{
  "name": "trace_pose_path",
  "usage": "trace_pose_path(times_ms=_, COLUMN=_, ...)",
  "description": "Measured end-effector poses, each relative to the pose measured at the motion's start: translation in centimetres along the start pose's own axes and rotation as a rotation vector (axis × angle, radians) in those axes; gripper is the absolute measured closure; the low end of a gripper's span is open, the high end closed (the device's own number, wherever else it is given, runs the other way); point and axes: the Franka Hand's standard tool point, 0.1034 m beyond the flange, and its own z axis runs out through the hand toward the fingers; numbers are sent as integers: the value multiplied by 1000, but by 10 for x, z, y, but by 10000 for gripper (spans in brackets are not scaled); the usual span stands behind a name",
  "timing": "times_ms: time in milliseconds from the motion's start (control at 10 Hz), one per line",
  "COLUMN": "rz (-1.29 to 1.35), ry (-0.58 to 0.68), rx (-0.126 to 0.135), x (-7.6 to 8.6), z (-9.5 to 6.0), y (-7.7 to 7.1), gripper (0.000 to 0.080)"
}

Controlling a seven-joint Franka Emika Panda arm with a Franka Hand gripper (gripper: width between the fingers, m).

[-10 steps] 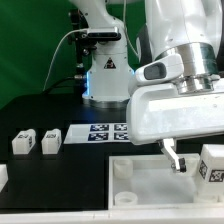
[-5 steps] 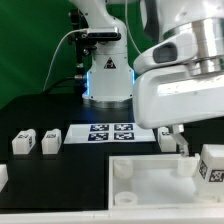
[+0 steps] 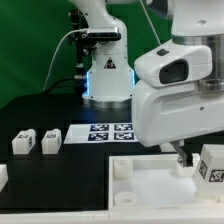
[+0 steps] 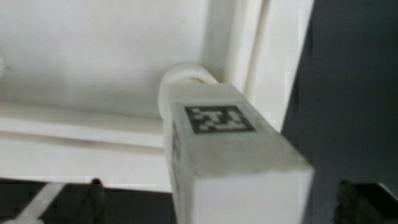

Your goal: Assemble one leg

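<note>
The large white square tray-like plastic piece (image 3: 150, 180) is seen on the black tabletop (image 3: 70, 175) at the lower right of the exterior frame. The tool (image 3: 183, 156) is held released, jaws spread wide, low over that piece's near right corner. In the wrist frame the small white block-shaped tagged leg (image 4: 222, 140) is seen upright between the jaws, not visibly clamped.

No readable word, brand name or number appeared in either view. The only signs were black-and-white square tags, whose patterns could not be read as text. One stood on the leg (image 4: 217, 118) in the wrist view. In the exterior view, one tag stood on each of two small white blocks (image 3: 24, 140) (image 3: 51, 139) at the exterior view's left, several on the marker board (image 3: 108, 131), and two on a block (image 3: 211, 163) at the right edge.
</note>
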Motion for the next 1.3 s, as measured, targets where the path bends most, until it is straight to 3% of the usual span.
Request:
trace_pose_path(times_ms=300, rz=9, ry=-2, rx=0, x=-4, z=12, y=3, gripper=151)
trace_pose_path(times_ms=500, rz=9, ry=-2, rx=0, x=-3, z=12, y=3, gripper=163)
trace_pose_path(times_ms=700, rz=9, ry=-2, rx=0, x=-3, z=12, y=3, gripper=510)
trace_pose_path(times_ms=1100, rz=45, ry=13, rx=-1, x=-2, z=12, y=4, gripper=505)
trace_pose_path(times_ms=1300, rz=233, ry=93, rx=7, x=-7, z=12, y=5, gripper=505)
